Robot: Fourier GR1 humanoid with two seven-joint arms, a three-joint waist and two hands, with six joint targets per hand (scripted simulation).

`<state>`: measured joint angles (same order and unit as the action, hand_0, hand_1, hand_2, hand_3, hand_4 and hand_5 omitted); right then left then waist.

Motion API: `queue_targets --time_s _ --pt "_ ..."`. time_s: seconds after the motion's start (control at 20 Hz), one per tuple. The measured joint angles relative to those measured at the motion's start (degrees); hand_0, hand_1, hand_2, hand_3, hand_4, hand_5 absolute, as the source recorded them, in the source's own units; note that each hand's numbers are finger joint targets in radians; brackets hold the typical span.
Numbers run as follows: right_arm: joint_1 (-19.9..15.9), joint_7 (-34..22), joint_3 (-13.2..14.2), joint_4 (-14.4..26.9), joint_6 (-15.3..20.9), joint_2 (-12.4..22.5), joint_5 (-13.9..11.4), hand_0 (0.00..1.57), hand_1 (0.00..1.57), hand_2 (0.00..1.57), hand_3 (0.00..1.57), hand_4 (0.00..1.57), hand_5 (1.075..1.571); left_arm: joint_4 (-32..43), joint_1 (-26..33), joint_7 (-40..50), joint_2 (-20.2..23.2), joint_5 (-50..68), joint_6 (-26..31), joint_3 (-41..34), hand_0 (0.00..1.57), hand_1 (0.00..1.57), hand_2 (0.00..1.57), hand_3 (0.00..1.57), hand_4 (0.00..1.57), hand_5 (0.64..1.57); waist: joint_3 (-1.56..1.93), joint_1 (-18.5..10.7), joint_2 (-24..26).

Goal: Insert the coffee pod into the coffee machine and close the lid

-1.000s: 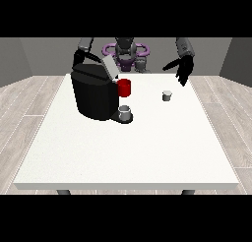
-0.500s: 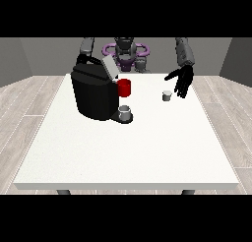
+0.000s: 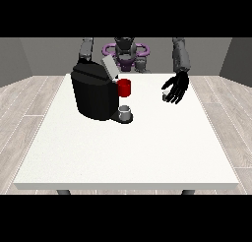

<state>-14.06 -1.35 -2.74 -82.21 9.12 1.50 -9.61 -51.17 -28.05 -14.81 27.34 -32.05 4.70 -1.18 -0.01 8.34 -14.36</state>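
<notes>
The black coffee machine point(image 3: 94, 94) stands at the table's left back, with its grey lid point(image 3: 109, 68) tilted up. A red part point(image 3: 125, 87) sticks out at its front, and a small grey cup point(image 3: 125, 111) sits on its drip tray. The coffee pod point(image 3: 166, 95), small and pale, rests on the table at the right back. The hand at the view's right point(image 3: 177, 88) hangs over it with fingers spread and relaxed, partly covering it. Only the arm at the view's left point(image 3: 86, 50) shows; its hand is hidden behind the machine.
The white table point(image 3: 133, 152) stretches wide toward the camera in front of the machine. The robot's torso point(image 3: 126, 56) stands behind the back edge. Wooden floor surrounds the table.
The hand at the view's right has come down and toward the camera, from beside the shoulder to just over the coffee pod. The machine has not moved, but the other arm has, its hand sinking out of sight behind the machine.
</notes>
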Motion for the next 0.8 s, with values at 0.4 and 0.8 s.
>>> queue_targets --time_s 0.4,0.8 --pt "-1.0 0.6 0.5 2.8 -0.9 -0.1 0.6 0.00 0.00 0.00 0.00 0.00 1.571 4.0 -2.3 -0.8 0.3 -8.5 -3.3 4.1 0.87 0.87 1.02 0.88 0.34 1.571 0.01 0.4 0.4" --pt "-0.7 1.8 0.6 4.2 -1.5 -0.5 1.0 0.00 0.00 0.00 0.00 0.00 1.571 10.3 -4.1 -2.0 1.1 -14.7 -4.1 6.1 0.79 0.79 0.98 0.87 0.40 1.571 0.15 1.1 0.3"
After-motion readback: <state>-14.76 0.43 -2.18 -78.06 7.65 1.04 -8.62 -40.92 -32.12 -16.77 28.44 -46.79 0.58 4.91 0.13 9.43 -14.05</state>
